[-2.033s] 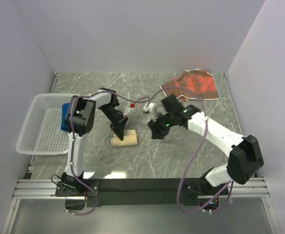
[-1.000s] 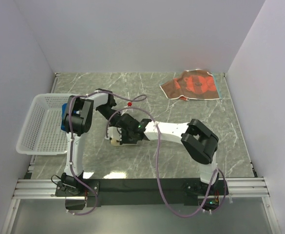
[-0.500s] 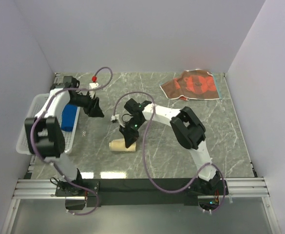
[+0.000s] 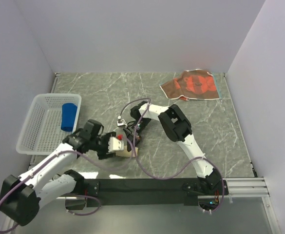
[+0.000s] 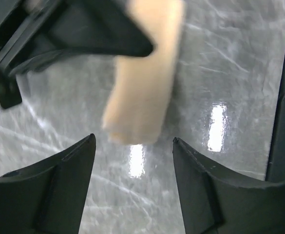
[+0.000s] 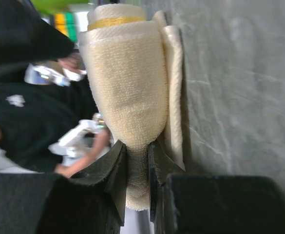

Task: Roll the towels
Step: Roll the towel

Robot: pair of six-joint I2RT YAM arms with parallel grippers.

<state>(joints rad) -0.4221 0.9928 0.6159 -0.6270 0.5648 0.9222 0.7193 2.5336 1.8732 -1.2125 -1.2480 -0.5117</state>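
Observation:
The yellow towel, rolled with its cream side out (image 6: 127,83), lies on the marble table (image 4: 205,131) near the front middle (image 4: 126,153). My right gripper (image 6: 137,153) is shut on one end of this roll, pinching the cloth between its fingers (image 4: 132,137). The left gripper (image 5: 132,139) is open, and the roll's other end (image 5: 142,87) lies just ahead of its fingertips, untouched. From above, the left gripper (image 4: 114,145) sits low at the roll's left. A rolled blue towel (image 4: 69,117) lies in the basket. The brown-and-orange towel (image 4: 191,84) lies spread flat at the back right.
The white mesh basket (image 4: 35,129) stands at the left edge of the table. Purple cables loop over the table around both arms (image 4: 132,105). White walls close in the table on three sides. A black rail (image 4: 142,186) runs along the front edge.
My left arm has swung down from the basket side to the roll's left end, its jaws wider apart. The right gripper has stayed at the roll.

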